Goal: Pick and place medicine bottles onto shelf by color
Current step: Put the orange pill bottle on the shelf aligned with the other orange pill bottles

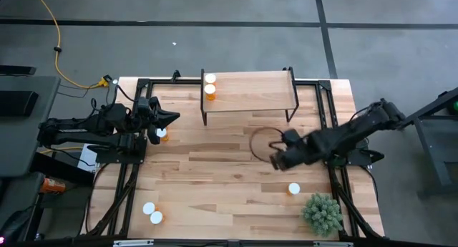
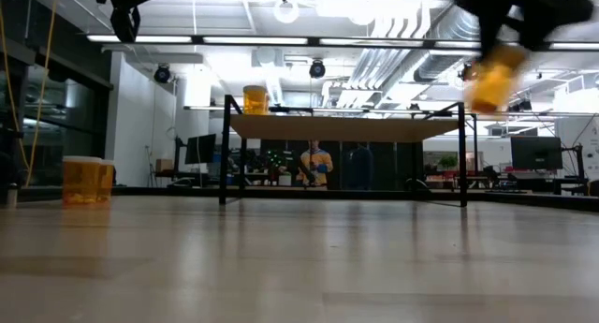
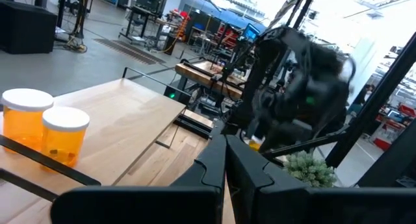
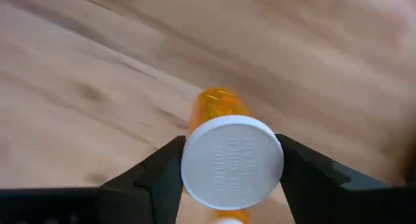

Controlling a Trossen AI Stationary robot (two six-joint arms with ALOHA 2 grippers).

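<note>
The light-wood shelf (image 1: pixel 247 89) stands at the table's far side with two orange, white-capped bottles (image 1: pixel 210 84) at its left end; they also show in the left wrist view (image 3: pixel 45 126). My right gripper (image 1: pixel 275 158) hovers over the table's middle right, holding another bottle (image 4: pixel 218 107), which the low view shows high above the tabletop (image 2: pixel 491 75). My left gripper (image 1: pixel 172 118) is shut and empty, left of the shelf and above a bottle standing on the table (image 1: pixel 162 134). One bottle also stands at the near right (image 1: pixel 293 189) and two at the near left (image 1: pixel 152 213). My right gripper pinches the bottle's round white cap (image 4: pixel 232 161) between its two fingers, one on each side of the cap's rim. The orange body points away past the fingertips. The bottle is lifted clear of the table and tilted.
A green bushy plant (image 1: pixel 322 212) stands at the near right corner, close to the single bottle there. The shelf's black legs (image 1: pixel 205 111) stand between the two arms. Most of the shelf board to the right of its two bottles is bare.
</note>
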